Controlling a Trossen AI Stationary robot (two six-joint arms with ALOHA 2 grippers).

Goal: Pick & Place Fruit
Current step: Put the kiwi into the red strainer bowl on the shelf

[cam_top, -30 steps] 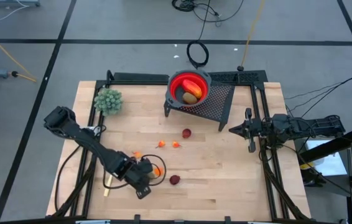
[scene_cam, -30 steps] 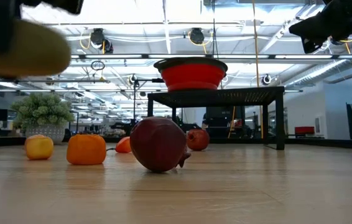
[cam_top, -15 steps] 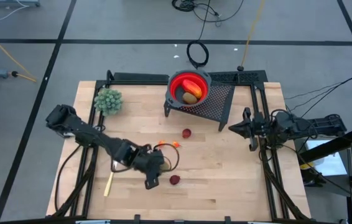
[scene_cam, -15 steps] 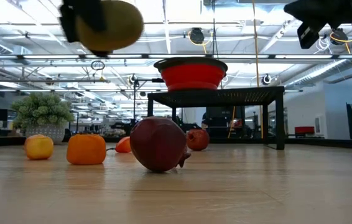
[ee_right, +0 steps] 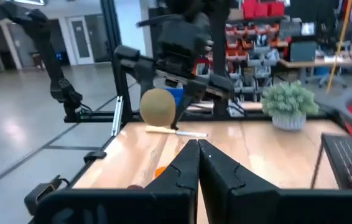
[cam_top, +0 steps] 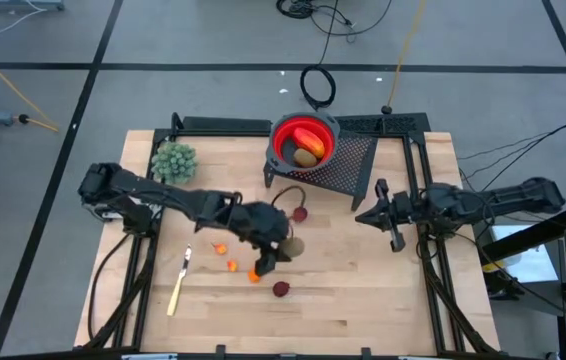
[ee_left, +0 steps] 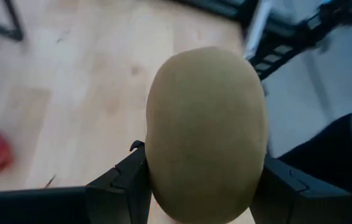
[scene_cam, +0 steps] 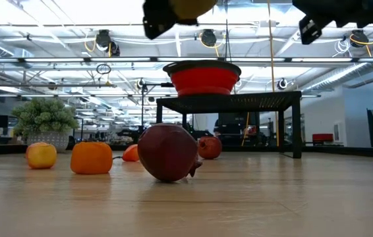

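No legible text, label, brand, number or sign appears in any view. Objects on the surface bear no readable markings; the red bins (ee_right: 269, 11) on shelves in the room beyond the surface are too indistinct for any lettering to be made out.

A brownish-green oval fruit (ee_left: 206, 134) sits clamped in the left tool (cam_top: 281, 250), raised above the bench (cam_top: 363, 290). Two dark red balls (cam_top: 281, 289) (cam_top: 300, 213) and three tiny orange bits (cam_top: 232, 266) lie on the wood. A red-orange-yellow piece (cam_top: 309, 138) and another oval (cam_top: 306, 157) rest in the red bowl (cam_top: 285, 131).
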